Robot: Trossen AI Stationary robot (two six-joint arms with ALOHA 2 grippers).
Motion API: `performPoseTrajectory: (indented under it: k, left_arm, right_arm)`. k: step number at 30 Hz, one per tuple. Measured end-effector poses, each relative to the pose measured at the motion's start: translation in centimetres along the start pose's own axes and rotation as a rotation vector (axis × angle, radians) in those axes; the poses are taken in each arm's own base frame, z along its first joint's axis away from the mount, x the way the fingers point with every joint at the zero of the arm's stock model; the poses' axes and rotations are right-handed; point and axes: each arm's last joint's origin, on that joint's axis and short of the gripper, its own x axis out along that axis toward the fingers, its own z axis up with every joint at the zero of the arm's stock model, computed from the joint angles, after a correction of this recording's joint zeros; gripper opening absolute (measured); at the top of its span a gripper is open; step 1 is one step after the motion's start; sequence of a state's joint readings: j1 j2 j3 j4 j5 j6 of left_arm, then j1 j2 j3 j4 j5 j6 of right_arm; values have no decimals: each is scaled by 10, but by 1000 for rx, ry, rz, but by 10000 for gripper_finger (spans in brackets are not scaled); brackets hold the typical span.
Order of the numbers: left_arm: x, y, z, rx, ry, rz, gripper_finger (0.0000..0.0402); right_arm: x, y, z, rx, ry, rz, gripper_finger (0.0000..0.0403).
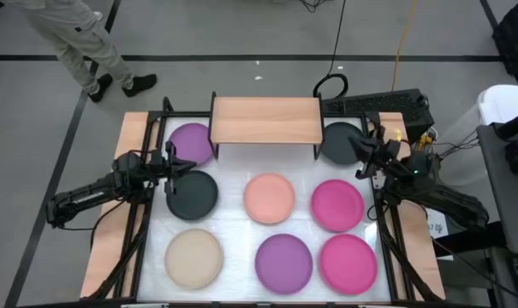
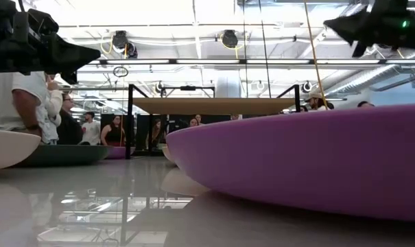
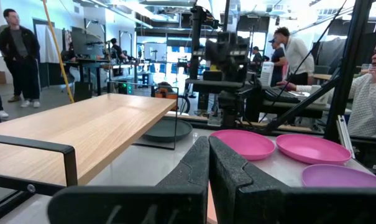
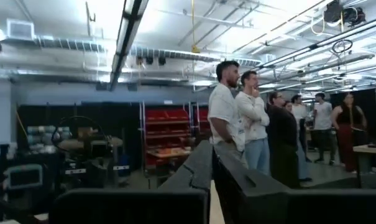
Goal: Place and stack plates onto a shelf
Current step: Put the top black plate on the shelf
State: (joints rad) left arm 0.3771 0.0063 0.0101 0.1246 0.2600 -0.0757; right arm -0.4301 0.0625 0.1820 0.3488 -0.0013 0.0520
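Note:
Eight plates lie flat on the white table. A purple plate [image 1: 192, 143] and a black-grey plate [image 1: 338, 141] flank the shelf [image 1: 265, 120], whose top is bare. A black-grey plate [image 1: 193, 194], a salmon plate [image 1: 269, 198] and a magenta plate [image 1: 337, 205] form the middle row. Beige [image 1: 193, 257], purple [image 1: 283, 262] and magenta [image 1: 348, 263] plates lie nearest. My left gripper [image 1: 188, 166] hangs shut above the gap between the far purple and the left black-grey plate. My right gripper [image 1: 360, 162] hangs shut, raised beside the right black-grey plate.
The shelf [image 2: 214, 104] stands on thin black legs at the table's far middle. Black frame bars run along both table sides. A keyboard and cables lie behind the shelf on the right. A person stands beyond the far left corner, and more people stand in the room behind.

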Motion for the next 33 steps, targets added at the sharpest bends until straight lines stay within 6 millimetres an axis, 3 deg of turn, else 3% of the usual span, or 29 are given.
performPoseTrajectory:
  k: [7,14,17,24,27,33]
  left_arm:
    - [0,0,0,0,0,0,4]
    - [0,0,0,0,0,0,4]
    - [0,0,0,0,0,0,4]
    - [0,0,0,0,0,0,4]
    - [0,0,0,0,0,0,4]
    - [0,0,0,0,0,0,4]
  right_arm:
    - [20,0,21,-12,312,-40,0]
    - [34,-2,11,146,478,-168,0]
    - [34,-7,1,186,564,-329,0]
    - [45,-14,2,21,881,-651,0]
    - [53,-14,-3,7,976,-643,0]
    - [57,-7,-29,120,1100,-355,0]
